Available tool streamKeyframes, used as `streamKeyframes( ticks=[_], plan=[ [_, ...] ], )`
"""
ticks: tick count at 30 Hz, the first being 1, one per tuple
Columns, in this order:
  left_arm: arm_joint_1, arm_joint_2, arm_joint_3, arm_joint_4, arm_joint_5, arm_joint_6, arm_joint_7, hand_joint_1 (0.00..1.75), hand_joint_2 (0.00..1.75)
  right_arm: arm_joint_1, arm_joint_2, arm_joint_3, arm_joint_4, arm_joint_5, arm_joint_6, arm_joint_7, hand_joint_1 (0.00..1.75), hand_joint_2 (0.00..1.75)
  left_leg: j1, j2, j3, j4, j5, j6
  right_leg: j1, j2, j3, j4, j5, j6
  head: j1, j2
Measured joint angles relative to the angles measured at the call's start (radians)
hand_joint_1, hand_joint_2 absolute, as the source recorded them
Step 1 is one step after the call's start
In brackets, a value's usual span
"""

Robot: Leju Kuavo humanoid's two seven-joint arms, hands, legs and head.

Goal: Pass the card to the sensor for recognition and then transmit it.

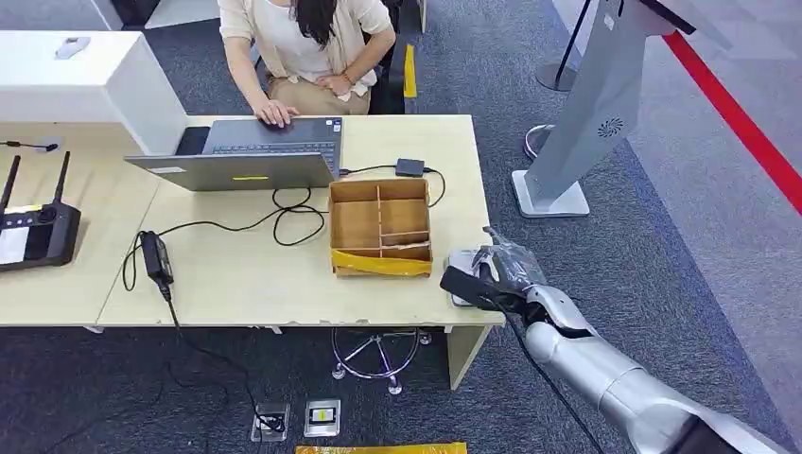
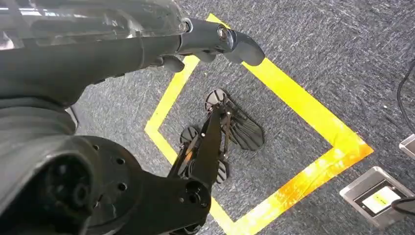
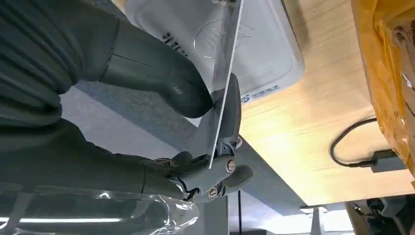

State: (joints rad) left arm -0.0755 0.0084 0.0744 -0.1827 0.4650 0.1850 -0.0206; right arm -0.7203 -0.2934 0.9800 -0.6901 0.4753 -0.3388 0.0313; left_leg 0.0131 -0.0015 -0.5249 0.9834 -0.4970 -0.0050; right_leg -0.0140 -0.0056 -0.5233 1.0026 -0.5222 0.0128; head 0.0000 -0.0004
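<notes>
Your card [image 3: 226, 73] is pinched edge-on between the thick thumb and the darker fingers [image 3: 230, 122] of the right hand [image 1: 487, 274], its edge turned toward the sensor [image 3: 254, 44]. That white reader pad sits at the bench's near right corner, and in the right wrist view the card hangs just over it, close to the printed ring mark; you cannot tell from these views whether it touches. Holding it by one end leaves most of the card bare for the reader, which looks like the point of this grip. I would judge the recognition step is under way and the hand-over not yet done.

Just beside the sensor, toward the middle of the bench [image 1: 236, 274], stands the cardboard box [image 1: 380, 227] with its dividers, yellow tape along its near wall. At the far edge a person [image 1: 312, 47] sits with a hand on the laptop [image 1: 255, 156], probably the one to receive the card.

Your left hand [image 2: 215, 41] hangs low over the carpet [image 2: 318, 39] and its yellow tape square [image 2: 313, 117]; it holds nothing, and its fingers are open.
</notes>
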Motion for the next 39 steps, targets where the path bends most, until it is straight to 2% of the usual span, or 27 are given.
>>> streamKeyframes(
  ticks=[9,14,17,19,21,24,33,36,39],
  plan=[
    [0.000,0.000,-0.003,0.000,0.004,0.003,0.004,0.00,0.00,-0.004,0.001,0.004,0.000,0.006,-0.019,0.000,1.75,1.75,0.000,0.000,0.000,0.000,0.000,0.000,0.000,0.000,0.000,0.000,0.000,0.000,0.000,0.000],
    [0.000,0.001,-0.010,0.000,0.006,-0.008,0.004,0.00,0.00,-0.077,0.002,-0.003,-0.016,-0.003,-0.056,0.006,1.75,1.75,0.000,0.000,-0.001,0.000,0.000,0.000,0.000,0.000,-0.001,0.000,0.001,-0.001,0.000,0.000],
    [0.000,0.002,-0.019,0.001,0.003,-0.018,0.006,0.00,0.00,-0.152,-0.016,-0.021,-0.067,0.019,-0.034,0.064,1.75,1.75,0.000,0.000,-0.001,0.001,0.002,0.000,0.000,0.000,-0.001,0.000,0.002,-0.001,0.000,0.000],
    [0.002,0.003,-0.026,0.001,0.004,-0.018,0.011,0.00,0.00,-0.207,-0.037,-0.028,-0.115,0.025,0.009,0.095,1.75,1.75,0.000,0.000,-0.002,0.001,0.002,0.000,0.000,0.000,-0.002,0.000,0.002,-0.001,0.000,0.000],
    [0.004,0.003,-0.029,0.001,0.005,-0.017,0.011,0.00,0.00,-0.255,-0.050,-0.039,-0.161,0.029,0.040,0.114,1.75,1.75,0.000,0.001,-0.001,0.001,0.002,0.000,0.000,0.001,-0.002,0.000,0.002,-0.001,0.000,0.000],
    [0.004,0.002,-0.033,0.001,0.006,-0.017,0.012,0.00,0.00,-0.277,-0.060,-0.048,-0.196,0.035,0.045,0.125,1.75,1.75,0.000,0.001,-0.001,0.001,0.002,0.000,0.000,0.001,-0.002,0.000,0.002,-0.001,0.000,0.000],
    [0.004,0.001,-0.052,0.001,0.006,-0.016,0.014,0.00,0.00,-0.318,-0.069,-0.049,-0.267,0.032,0.057,0.111,1.75,1.75,0.000,0.001,-0.002,0.001,0.002,0.000,0.000,0.000,-0.001,0.000,0.002,-0.001,0.000,0.000],
    [0.004,0.001,-0.058,0.001,0.006,-0.020,0.014,0.00,0.00,-0.332,-0.054,-0.045,-0.270,0.018,0.068,0.094,1.75,1.75,0.000,0.001,-0.002,0.001,0.002,0.000,0.000,0.000,-0.001,0.000,0.002,-0.001,0.000,0.000],
    [0.001,0.001,-0.068,0.001,-0.002,-0.021,0.014,0.00,0.00,-0.362,-0.009,-0.034,-0.248,-0.002,0.091,0.050,1.75,1.75,0.000,0.002,-0.003,0.001,0.002,0.000,0.000,0.001,-0.001,0.001,0.002,-0.001,0.000,0.000]
  ],
)
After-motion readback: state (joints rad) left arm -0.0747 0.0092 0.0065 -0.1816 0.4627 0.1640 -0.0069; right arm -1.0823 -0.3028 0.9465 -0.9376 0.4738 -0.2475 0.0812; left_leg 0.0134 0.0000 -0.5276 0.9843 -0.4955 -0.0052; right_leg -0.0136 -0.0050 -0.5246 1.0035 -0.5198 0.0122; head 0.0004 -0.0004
